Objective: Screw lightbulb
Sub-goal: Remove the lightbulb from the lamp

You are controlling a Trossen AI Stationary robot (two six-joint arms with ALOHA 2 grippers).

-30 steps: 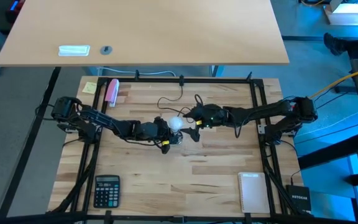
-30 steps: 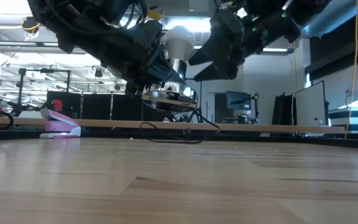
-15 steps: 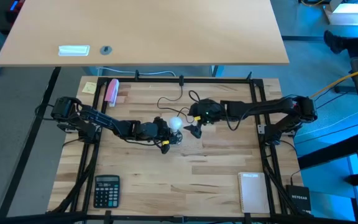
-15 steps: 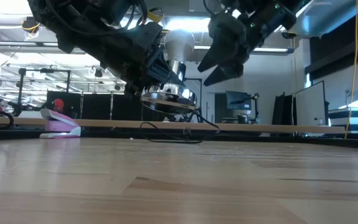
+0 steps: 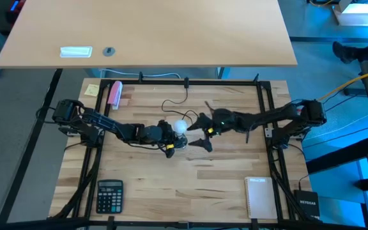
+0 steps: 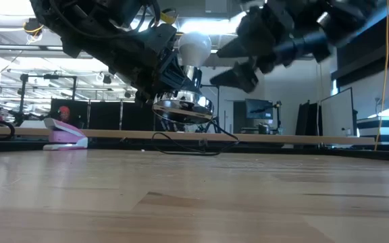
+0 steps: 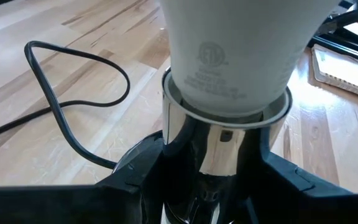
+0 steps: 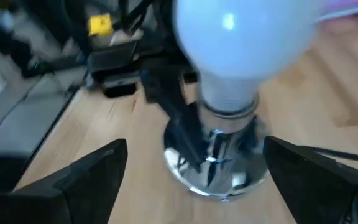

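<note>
The white lightbulb (image 5: 180, 126) stands with its base in the round silver socket (image 6: 181, 104), which hangs above the middle of the table. It also shows in the left wrist view (image 7: 241, 56) and the right wrist view (image 8: 247, 43). My left gripper (image 5: 166, 137) is shut on the socket. My right gripper (image 5: 201, 131) is open and empty, just to the table's right of the bulb, with one finger on either side of it and apart from it. The socket's black cord (image 5: 177, 105) trails to the far edge. My left gripper pinches the socket's shiny barrel (image 7: 219, 146), just below the collar that rings the bulb, between its two fingers (image 7: 135, 180). The fingers slant down from the table's left. The socket is lifted clear of the table, slightly tilted, with the bulb on top.
A calculator (image 5: 110, 195) lies at the near left and a notepad (image 5: 259, 197) at the near right. A pink-and-white object (image 5: 115, 94) and a yellow note (image 5: 92, 89) lie at the far left. A black frame borders the table.
My right gripper has turned about its wrist and moved a little toward the table's near edge. The bulb and socket have stayed in place in my left gripper.
</note>
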